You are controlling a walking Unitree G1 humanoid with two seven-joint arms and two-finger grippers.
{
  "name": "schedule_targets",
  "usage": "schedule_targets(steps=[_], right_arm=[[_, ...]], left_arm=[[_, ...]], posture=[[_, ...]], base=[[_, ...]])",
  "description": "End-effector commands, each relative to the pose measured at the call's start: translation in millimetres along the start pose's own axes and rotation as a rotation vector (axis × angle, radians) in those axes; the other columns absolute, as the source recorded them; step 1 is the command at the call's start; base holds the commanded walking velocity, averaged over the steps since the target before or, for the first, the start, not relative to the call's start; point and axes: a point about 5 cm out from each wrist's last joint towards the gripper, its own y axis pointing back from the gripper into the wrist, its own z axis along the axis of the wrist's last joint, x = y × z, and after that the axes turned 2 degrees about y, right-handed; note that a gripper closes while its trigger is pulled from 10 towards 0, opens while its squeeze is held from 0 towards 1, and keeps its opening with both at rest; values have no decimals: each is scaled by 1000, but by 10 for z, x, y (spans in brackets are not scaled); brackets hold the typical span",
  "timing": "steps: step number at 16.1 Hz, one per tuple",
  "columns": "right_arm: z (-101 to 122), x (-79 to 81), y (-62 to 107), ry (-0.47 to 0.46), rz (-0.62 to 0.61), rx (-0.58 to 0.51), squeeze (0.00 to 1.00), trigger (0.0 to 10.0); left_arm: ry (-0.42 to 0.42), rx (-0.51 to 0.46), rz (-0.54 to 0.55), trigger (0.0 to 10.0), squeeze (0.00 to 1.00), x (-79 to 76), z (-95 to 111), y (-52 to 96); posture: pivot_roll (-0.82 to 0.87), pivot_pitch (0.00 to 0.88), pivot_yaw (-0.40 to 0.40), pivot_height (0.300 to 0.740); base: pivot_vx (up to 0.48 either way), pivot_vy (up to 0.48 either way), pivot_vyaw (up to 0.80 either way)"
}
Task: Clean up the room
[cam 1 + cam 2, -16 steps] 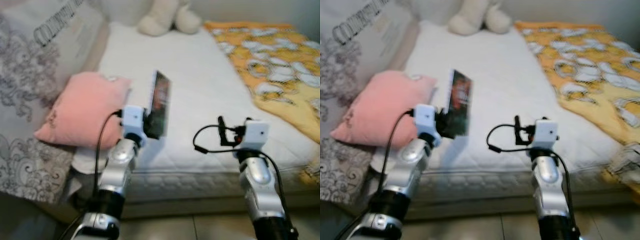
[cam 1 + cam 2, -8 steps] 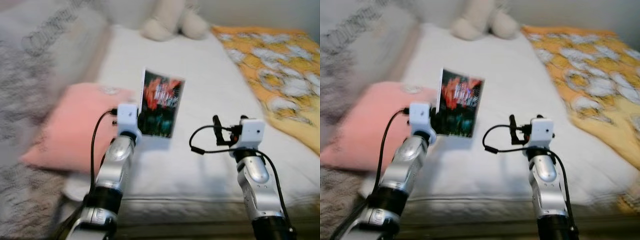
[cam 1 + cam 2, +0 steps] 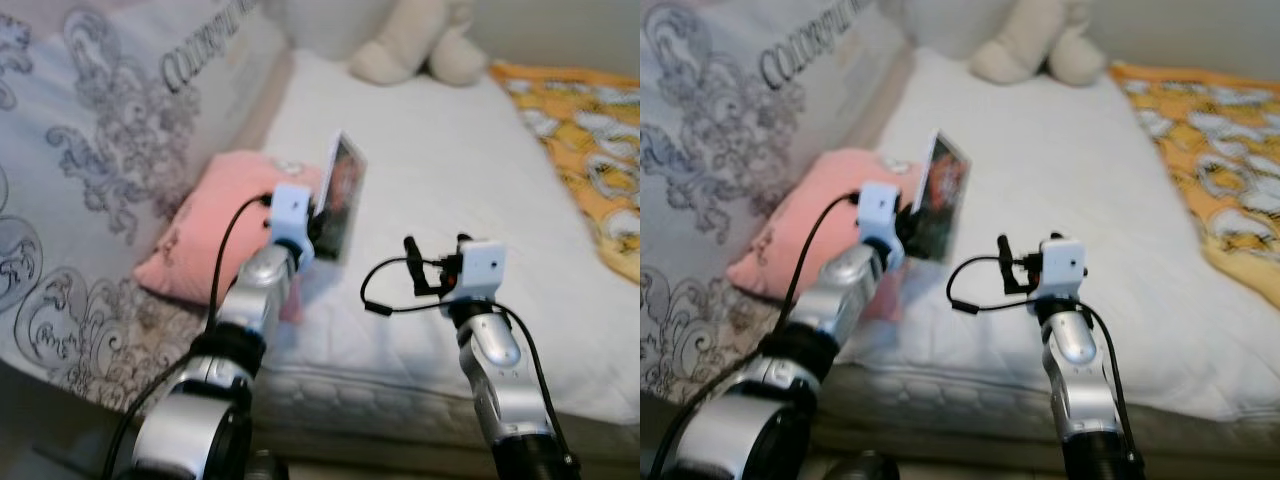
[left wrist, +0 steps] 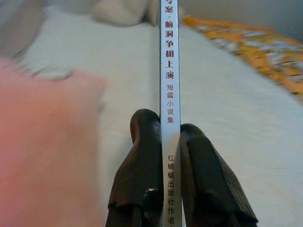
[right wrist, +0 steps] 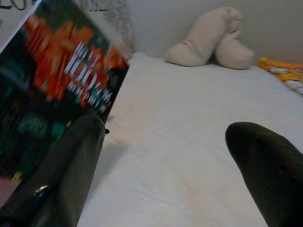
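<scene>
The left hand (image 4: 169, 146) grips a thin book (image 3: 342, 195) and holds it upright in the air above the bed (image 3: 450, 170), its two black fingers (image 4: 144, 161) pressed one on each side of the spine. In the left wrist view the white spine runs straight up between the fingers, printed with Chinese characters in dark red. In the left eye view the book stands edge-on and slightly tilted, just above the near left part of the mattress, with its dark cover showing red and orange patches. The right wrist view shows the same cover with white lettering on it, too blurred to read.

Just beside the book, on the robot's left, a pink pillow (image 3: 205, 235) lies on the bed against a grey-white bedspread with a scrolled pattern (image 3: 90, 180) that rises along the left side. I cannot tell whether the book touches the pillow.

The right hand (image 5: 163, 156) is held out over the white mattress, to the right of the book and apart from it, with its fingers (image 5: 71, 161) spread wide and nothing between them. A black cable loops beside its wrist.

At the far end of the bed a cream soft toy (image 3: 415, 50) sits near the wall. An orange blanket with pale shapes (image 3: 590, 130) covers the right side of the mattress.
</scene>
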Motion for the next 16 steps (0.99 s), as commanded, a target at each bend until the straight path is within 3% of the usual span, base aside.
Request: schedule_targets(steps=[1,4,7,9,11,13,14,15,16], right_arm=[[24,-40,12,7,-11,-3,0,10000],[8,-45,58,7,-12,5,0,10000],[3,-54,192,21,-2,22,0,10000],[39,-75,378,37,20,29,0,10000],[90,-54,507,46,52,24,0,10000],[92,-39,598,56,57,34,0,10000],[108,-65,619,56,29,32,0,10000],[192,-137,647,31,-76,-3,0,10000],[220,-153,658,23,-107,-16,0,10000]], left_arm=[[-6,-69,-53,10000,0,-76,207,-64],[80,-61,-178,10000,0,-264,309,-169],[253,35,-249,10000,0,-363,220,-222],[265,124,-149,10000,0,-242,-11,-187],[223,166,-78,10000,0,-135,-145,-140],[149,145,-21,10000,0,-24,-131,-123],[59,85,16,10000,0,44,-20,-133],[-103,-126,16,10000,0,113,231,-66],[-138,-185,13,10000,0,128,274,-12]], posture=[[0,0,-24,728],[-19,0,-25,728],[-74,69,-42,728],[-124,139,-58,728],[-154,168,-63,728],[-161,157,-46,728],[-158,152,-42,728],[-112,93,-22,728],[-105,84,-22,728]], base=[[0,0,0],[0,0,0],[0,0,0],[0,0,0],[0,0,0],[0,0,0],[0,0,0],[0,0,0],[0,0,0]])
